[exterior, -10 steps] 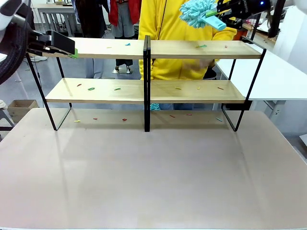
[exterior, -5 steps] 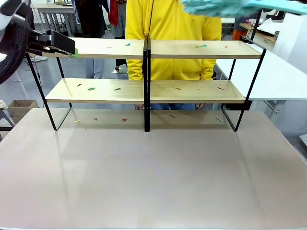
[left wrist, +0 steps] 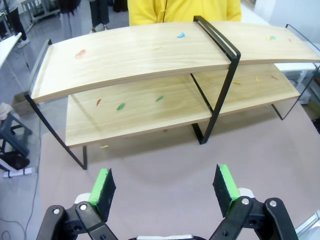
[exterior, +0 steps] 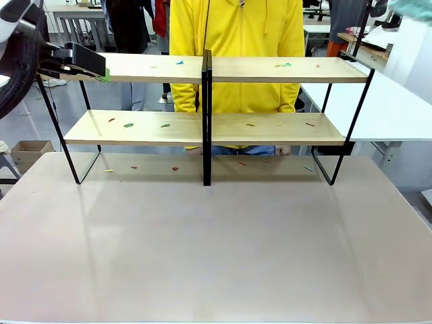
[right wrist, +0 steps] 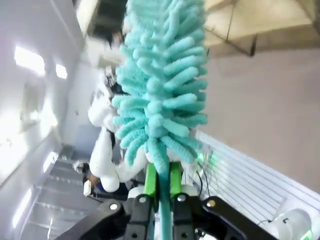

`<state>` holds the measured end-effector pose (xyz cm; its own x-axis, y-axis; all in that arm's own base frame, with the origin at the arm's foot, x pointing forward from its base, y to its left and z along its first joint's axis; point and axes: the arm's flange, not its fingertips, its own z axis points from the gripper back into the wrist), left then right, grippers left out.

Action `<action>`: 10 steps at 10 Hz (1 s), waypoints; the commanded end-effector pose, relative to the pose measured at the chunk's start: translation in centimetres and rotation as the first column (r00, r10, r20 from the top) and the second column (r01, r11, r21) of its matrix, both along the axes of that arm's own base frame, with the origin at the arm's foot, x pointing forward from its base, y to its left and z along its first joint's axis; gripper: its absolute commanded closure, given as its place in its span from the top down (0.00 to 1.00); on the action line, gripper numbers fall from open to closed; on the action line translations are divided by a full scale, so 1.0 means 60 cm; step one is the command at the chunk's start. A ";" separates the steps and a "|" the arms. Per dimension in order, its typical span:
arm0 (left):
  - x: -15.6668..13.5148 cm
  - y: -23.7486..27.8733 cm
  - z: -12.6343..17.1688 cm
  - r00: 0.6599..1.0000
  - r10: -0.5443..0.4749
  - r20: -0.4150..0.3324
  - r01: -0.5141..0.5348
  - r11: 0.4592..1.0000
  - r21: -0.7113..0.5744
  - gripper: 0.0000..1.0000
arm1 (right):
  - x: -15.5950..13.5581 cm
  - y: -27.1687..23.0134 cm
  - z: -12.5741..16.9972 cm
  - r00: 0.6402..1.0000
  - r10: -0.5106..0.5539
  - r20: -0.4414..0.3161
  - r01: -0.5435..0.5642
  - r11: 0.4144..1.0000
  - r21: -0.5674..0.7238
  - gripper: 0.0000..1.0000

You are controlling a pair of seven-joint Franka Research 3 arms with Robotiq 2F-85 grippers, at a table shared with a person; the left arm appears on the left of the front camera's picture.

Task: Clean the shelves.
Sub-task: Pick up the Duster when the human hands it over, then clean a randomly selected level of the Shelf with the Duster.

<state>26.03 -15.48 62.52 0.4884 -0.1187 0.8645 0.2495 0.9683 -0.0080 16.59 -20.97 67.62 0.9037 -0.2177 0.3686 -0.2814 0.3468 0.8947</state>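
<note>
Fingers (left wrist: 104,186) of left gripper (left wrist: 165,187) spread apart, right gripper (right wrist: 162,176) pinching teal duster (right wrist: 160,100), scrap-dotted shelves (exterior: 270,128) on beige table (exterior: 216,250), workroom (exterior: 74,17) behind.

the shelves (exterior: 270,128) on a pale table (exterior: 216,256), small coloured scraps (exterior: 127,125) on both boards and tabletop

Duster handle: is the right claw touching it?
Touching. In the right wrist view the right claw is shut on the teal microfibre duster, green pads pressing both sides of its handle.
</note>
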 end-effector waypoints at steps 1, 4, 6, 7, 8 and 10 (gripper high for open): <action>0.000 0.002 0.000 1.000 0.009 0.001 -0.009 1.000 0.001 1.00 | -0.014 -0.034 -0.033 0.993 -0.094 0.067 0.092 0.995 0.029 0.00; 0.000 0.002 0.000 1.000 0.009 0.001 -0.009 1.000 0.001 1.00 | -0.028 -0.037 -0.017 0.997 -0.069 0.022 0.068 0.997 0.025 0.00; 0.000 0.002 0.000 1.000 0.009 0.001 -0.009 1.000 0.001 1.00 | -0.028 -0.037 -0.017 0.997 -0.069 0.022 0.068 0.997 0.025 0.00; 0.000 0.002 0.000 1.000 0.009 0.001 -0.009 1.000 0.001 1.00 | -0.028 -0.037 -0.017 0.997 -0.069 0.022 0.068 0.997 0.025 0.00; 0.000 0.002 0.000 1.000 0.009 0.001 -0.009 1.000 0.001 1.00 | -0.028 -0.037 -0.017 0.997 -0.069 0.022 0.068 0.997 0.025 0.00; 0.000 0.002 0.000 1.000 0.009 0.001 -0.009 1.000 0.001 1.00 | -0.028 -0.037 -0.017 0.997 -0.069 0.022 0.068 0.997 0.025 0.00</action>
